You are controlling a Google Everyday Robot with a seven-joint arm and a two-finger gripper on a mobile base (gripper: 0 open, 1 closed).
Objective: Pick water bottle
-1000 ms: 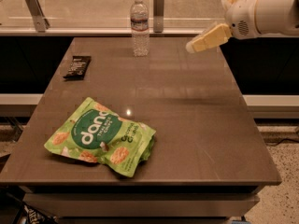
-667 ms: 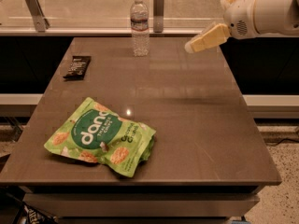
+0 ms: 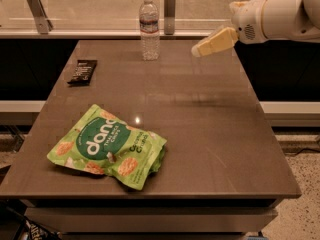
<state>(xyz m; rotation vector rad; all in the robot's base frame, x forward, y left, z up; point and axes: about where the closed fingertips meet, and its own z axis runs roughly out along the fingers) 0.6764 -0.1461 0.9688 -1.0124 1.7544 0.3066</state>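
The water bottle stands upright near the far edge of the table, a little left of its middle. It is clear and ribbed, with a white cap and a label band near the top. My gripper hangs above the far right part of the table on a white arm that comes in from the upper right. It is to the right of the bottle, apart from it, and holds nothing.
A green snack bag lies at the front left of the brown table. A small dark bar lies near the left edge. A rail with metal posts runs behind the table.
My gripper has moved slightly to the left, toward the bottle. The bottle, bag and bar have not moved.
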